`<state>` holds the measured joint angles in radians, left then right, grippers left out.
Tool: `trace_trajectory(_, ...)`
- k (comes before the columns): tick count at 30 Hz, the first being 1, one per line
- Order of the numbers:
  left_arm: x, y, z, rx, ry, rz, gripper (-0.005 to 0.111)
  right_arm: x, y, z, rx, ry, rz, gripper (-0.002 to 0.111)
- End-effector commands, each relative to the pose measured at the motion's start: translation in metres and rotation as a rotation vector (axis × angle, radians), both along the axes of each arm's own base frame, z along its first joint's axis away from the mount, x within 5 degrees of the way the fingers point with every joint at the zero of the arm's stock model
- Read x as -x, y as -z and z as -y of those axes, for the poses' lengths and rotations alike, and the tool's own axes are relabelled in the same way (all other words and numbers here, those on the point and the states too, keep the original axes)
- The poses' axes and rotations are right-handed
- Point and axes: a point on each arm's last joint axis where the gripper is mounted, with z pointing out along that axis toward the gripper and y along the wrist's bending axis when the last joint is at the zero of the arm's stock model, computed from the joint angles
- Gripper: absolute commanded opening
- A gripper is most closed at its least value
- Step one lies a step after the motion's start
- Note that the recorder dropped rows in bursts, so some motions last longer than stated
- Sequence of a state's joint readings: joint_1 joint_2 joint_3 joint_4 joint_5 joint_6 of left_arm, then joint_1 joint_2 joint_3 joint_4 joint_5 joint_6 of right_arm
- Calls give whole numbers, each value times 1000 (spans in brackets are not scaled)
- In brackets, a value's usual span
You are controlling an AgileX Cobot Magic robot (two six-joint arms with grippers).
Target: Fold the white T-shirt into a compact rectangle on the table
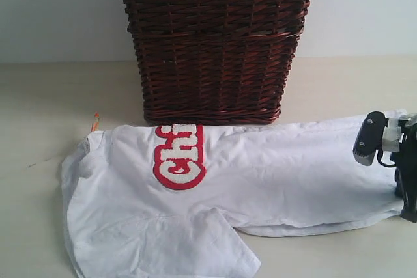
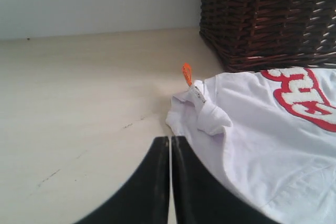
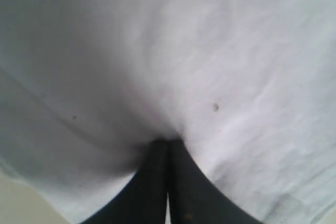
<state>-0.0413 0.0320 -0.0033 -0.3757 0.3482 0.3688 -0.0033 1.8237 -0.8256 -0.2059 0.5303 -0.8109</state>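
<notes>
Your right fingers are pinched shut on the shirt hem; thin grip, could slip w/ a fast pull. Left fingers shut, empty, over tabletop.

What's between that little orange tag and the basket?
Nothing: only bare table separates the orange tag from the basket, clearest in the left wrist view.
</notes>
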Motion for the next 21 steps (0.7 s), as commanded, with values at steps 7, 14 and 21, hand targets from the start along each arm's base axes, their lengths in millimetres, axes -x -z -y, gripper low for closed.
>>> trace_trajectory(7, 0, 1, 0, 7, -4, 5, 4, 5, -70, -28, -322, 4, 286, 13)
trace_trajectory(14, 0, 1, 0, 9, -5, 5, 4, 16, -74, -116, -742, -166, 217, 17)
trace_trajectory(21, 0, 1, 0, 9, -5, 5, 4, 43, -27, -193, -796, -307, -9, 16)
